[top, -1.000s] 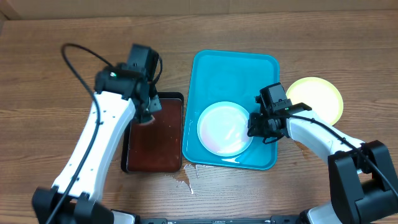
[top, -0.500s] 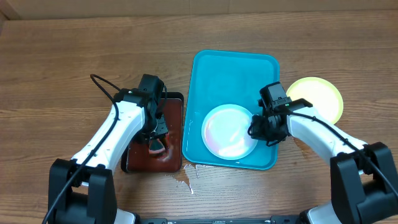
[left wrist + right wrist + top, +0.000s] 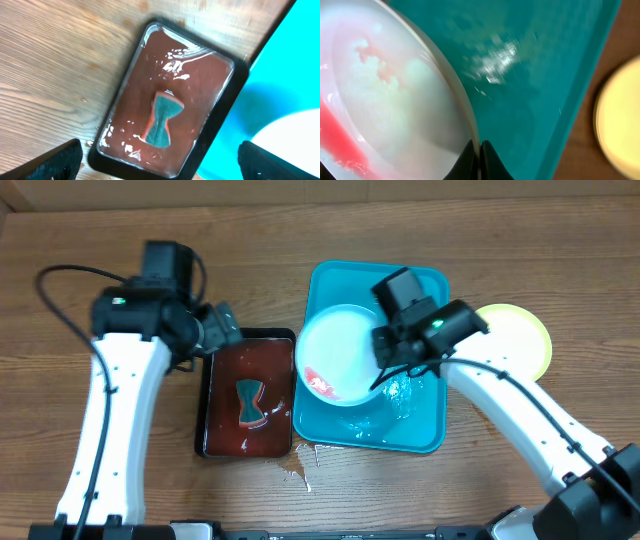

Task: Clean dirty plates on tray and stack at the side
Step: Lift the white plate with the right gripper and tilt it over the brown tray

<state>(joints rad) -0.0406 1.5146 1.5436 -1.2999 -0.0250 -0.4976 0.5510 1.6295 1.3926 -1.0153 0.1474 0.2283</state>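
A pale blue-white plate point(image 3: 338, 355) hangs tilted over the turquoise tray point(image 3: 420, 430), red sauce smeared along its lower edge. My right gripper point(image 3: 385, 362) is shut on its right rim. In the right wrist view the two fingertips point(image 3: 470, 159) pinch the thin rim of the plate point(image 3: 385, 100) above the tray point(image 3: 545, 75). A yellow-green plate point(image 3: 520, 340) lies on the table to the right of the tray. My left gripper point(image 3: 218, 330) stands open and holds nothing, above the far end of a dark tray.
The dark brown-black tray point(image 3: 205, 442) left of the turquoise one holds reddish water and a teal sponge point(image 3: 250, 402). The left wrist view shows the sponge point(image 3: 161, 122) lying free. Water is spilled on the wood point(image 3: 300, 465) near the front edge.
My left gripper opened, left the sponge in the dark tray and rose toward the far left. My right gripper lifted and tilted the pale plate, carrying it to the tray's left side.
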